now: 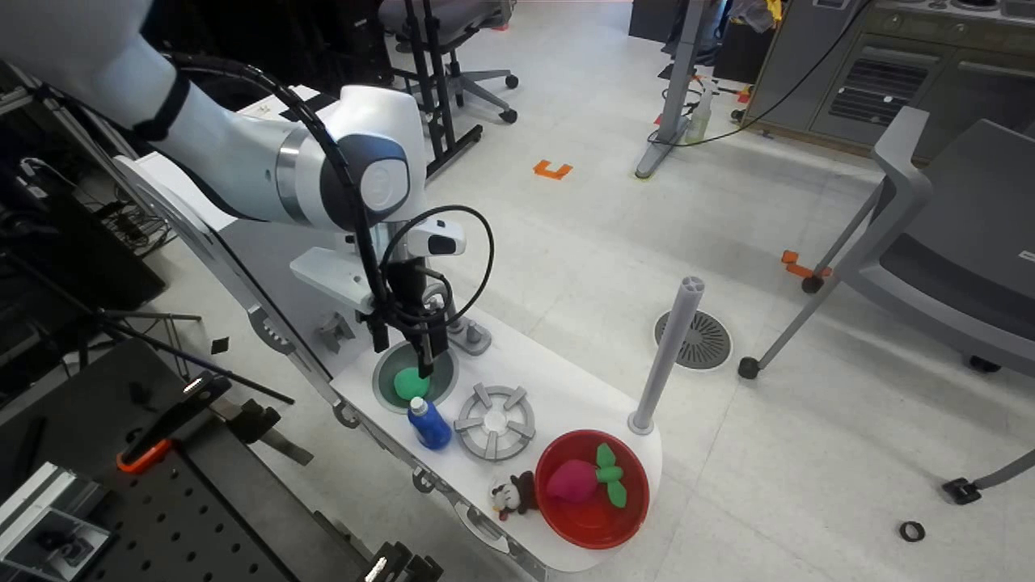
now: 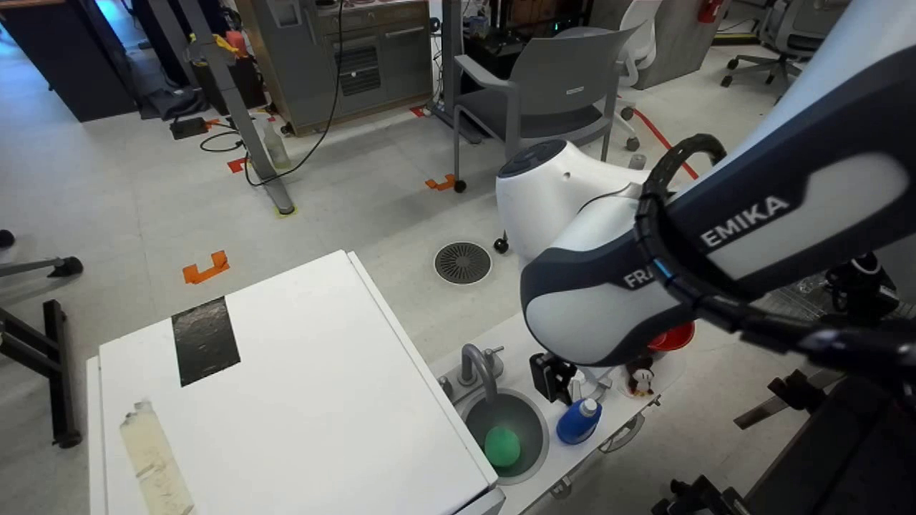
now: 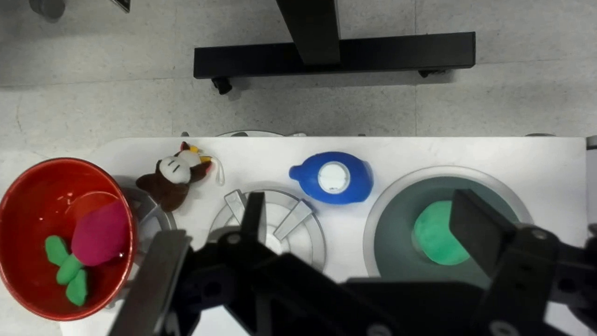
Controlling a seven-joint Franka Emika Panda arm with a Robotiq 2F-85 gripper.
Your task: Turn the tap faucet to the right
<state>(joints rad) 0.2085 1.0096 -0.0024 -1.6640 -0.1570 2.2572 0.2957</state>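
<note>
Tap faucet (image 2: pixel 467 372) and pincer (image 3: pixel 360 205) are apart, from where I stand. The pincer hangs over the desk (image 1: pixel 566 404) with its fingers (image 3: pixel 478 228) spread wide, holding nothing. Down below it I see the sink (image 3: pixel 394 242) and a blue bottle (image 3: pixel 332 178); just beside the sink stands the faucet, its spout (image 2: pixel 488 373) curving out over the sink. I'd judge the turn not yet begun: coming to the spout, making contact and pushing it right are all left.
</note>
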